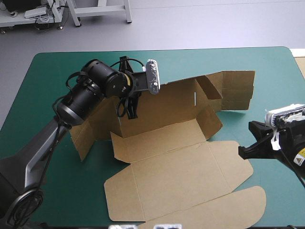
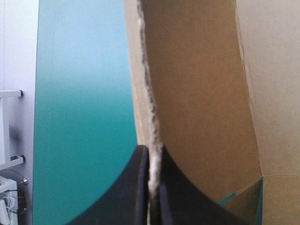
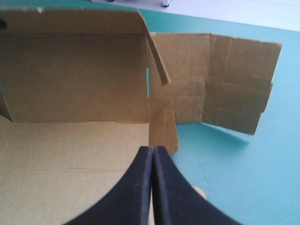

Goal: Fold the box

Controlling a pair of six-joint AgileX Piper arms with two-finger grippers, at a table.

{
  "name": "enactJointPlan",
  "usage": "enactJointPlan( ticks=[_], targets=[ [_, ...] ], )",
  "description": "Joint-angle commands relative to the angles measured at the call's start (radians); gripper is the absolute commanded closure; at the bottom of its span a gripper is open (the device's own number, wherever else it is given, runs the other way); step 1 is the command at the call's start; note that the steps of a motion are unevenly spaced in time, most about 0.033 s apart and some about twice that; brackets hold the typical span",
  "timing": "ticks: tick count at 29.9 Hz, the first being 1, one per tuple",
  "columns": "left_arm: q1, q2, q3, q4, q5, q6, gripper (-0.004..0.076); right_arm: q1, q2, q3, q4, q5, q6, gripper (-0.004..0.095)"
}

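A: High view first. Where's the box (image 1: 167, 143)?
B: Mid-frame on the cover (image 1: 81, 191), mostly flat. The long wall (image 1: 167, 102) is tipped up across upper centre. The lid (image 1: 190, 176) lies flat toward lower right.

A: Arms?
B: L gripper (image 1: 131, 112) comes in from the left and sits at the wall's left end. R gripper (image 1: 242, 151) is at the frame's right edge, its tip right at the box's right rim. Can't tell from here if it touches.

A: L wrist view?
B: Its fingers are pinched on the wall's raw edge, w/ the board between them. The brown wall runs on ahead of the gripper, w/ cover on the outer side.

A: R wrist view?
B: Its fingers are pressed together into one point, nothing between them. The tip is over the box floor. The raised wall stands ahead, and a small flap (image 3: 164, 126) is half up just beyond the tip. The end panel (image 3: 234, 79) stands upright on the cover past that.

A: Which step?
B: Early, prob. the back wall is being stood up. The side walls aren't raised or tucked yet.

A: Next move?
B: By the look of it, L steadies the wall upright. R then has to work the flap and end panel inward. That calls for getting the tip under or against the board w/o shoving the whole box along the cover.
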Motion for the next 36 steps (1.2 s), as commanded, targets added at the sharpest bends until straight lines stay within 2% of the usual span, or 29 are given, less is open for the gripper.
enactJointPlan(
  ticks=[1,3,8,14,22,30,36],
  targets=[
    [-0.045,-0.078,0.046,0.048,-0.044,-0.013,0.0733,-0.001,0.065,-0.123,-0.012,-0.054,0.006,0.0926],
    [-0.055,-0.111,0.105,0.048,-0.088,-0.027,0.0733,-0.001,0.102,-0.168,-0.014,-0.035,0.006,0.0926],
    [-0.065,-0.266,0.296,0.086,-0.329,-0.050,0.0733,-0.001,0.226,-0.297,-0.011,0.009,-0.023,0.0926],
    [-0.065,-0.414,0.545,0.158,-0.503,-0.050,0.0733,-0.001,0.376,-0.473,-0.014,0.048,-0.053,0.0926],
    [-0.065,-0.497,0.770,0.324,-0.774,-0.050,0.0733,-0.001,0.614,-0.765,-0.002,0.204,-0.088,0.0926],
    [-0.065,-0.492,0.782,0.357,-0.835,-0.050,0.0733,-0.020,0.868,-1.023,0.010,0.336,-0.095,0.0926],
    [-0.065,-0.492,0.785,0.382,-0.910,-0.050,0.0733,-0.103,1.017,-1.120,0.141,0.358,-0.084,0.0926]
  ],
)
